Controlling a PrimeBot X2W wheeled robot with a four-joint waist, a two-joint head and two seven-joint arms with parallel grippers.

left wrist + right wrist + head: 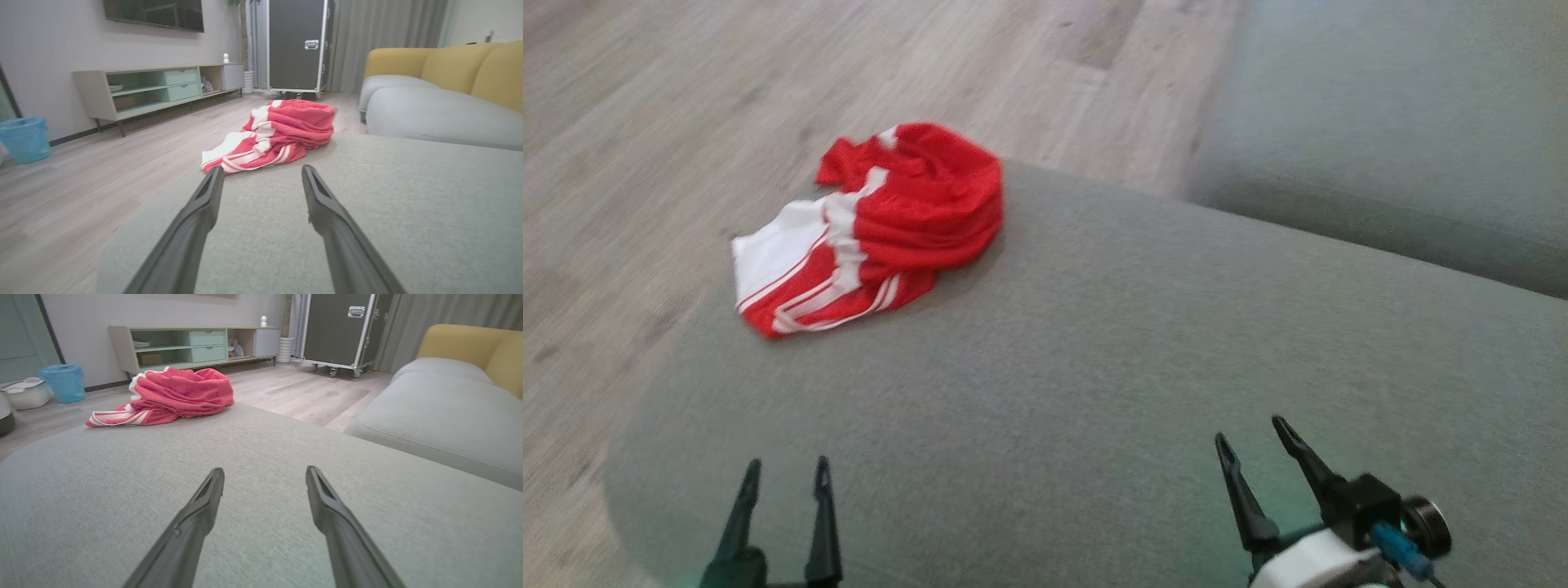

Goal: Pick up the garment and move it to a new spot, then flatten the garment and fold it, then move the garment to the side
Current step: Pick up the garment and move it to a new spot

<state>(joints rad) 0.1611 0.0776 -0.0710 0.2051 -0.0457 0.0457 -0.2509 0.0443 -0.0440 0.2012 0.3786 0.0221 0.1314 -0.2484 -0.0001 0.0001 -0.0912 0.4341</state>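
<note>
The garment (882, 224) is a crumpled red piece with white stripes and a white panel, lying bunched at the far left edge of a grey ottoman cushion (1094, 367). In the left wrist view the garment (273, 134) lies straight ahead of my left gripper (261, 173), well beyond the fingertips. From the right wrist the garment (171, 396) shows far off to the upper left of my right gripper (264, 473). In the head view my left gripper (786, 469) and right gripper (1250, 433) both hover open and empty over the near part of the cushion.
Wooden floor (686, 122) surrounds the cushion on the left and beyond. A grey sofa seat (1405, 139) with yellow backrest (470, 65) stands to the right. A low TV cabinet (163, 87), a blue bin (25, 139) and a wheeled black case (296, 45) stand further off.
</note>
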